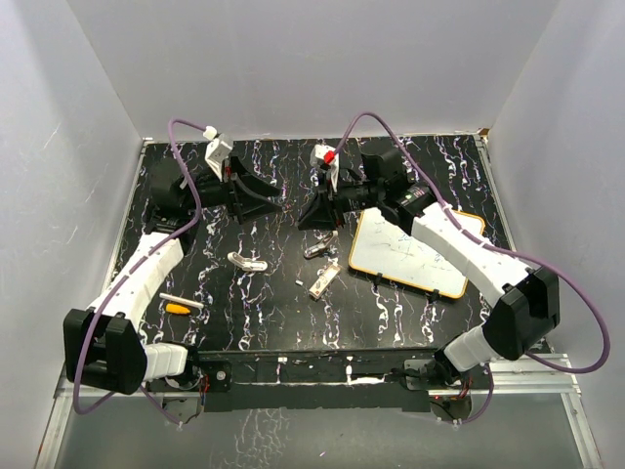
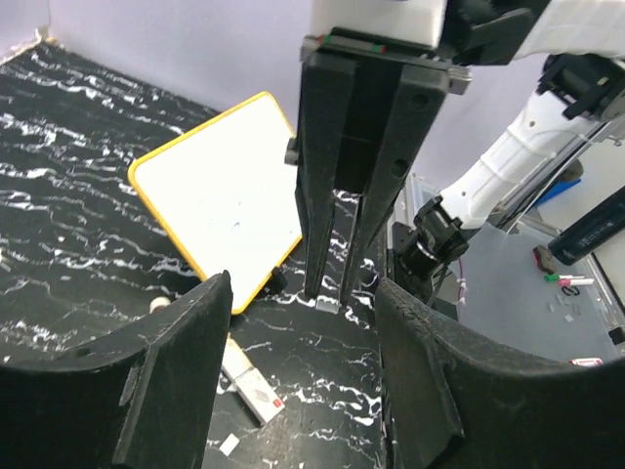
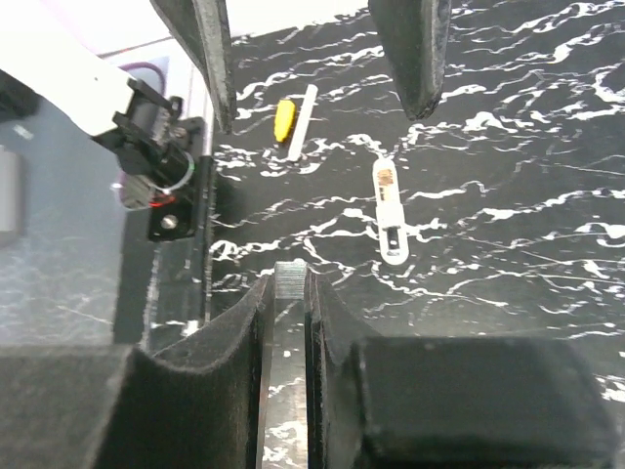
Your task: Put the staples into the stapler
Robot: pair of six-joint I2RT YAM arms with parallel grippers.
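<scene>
Staples (image 1: 325, 280), a pale cream oblong, lie flat on the bench (image 1: 234, 322) at lower centre of the top view, just off the left corner of the whiteboard (image 1: 410, 254). Whether the pack holds anything cannot be told. They sit below the right claw (image 1: 320, 223), apart from it. That claw is narrow, pinching a thin grey strip (image 3: 289, 283). The left claw (image 1: 262, 191) gapes wide, up and left of them. The stapler (image 1: 246, 261) lies to their left.

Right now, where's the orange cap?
Top view: the orange cap lies near-left on the table, right beside the thin white pen, just right of the left arm.
</scene>
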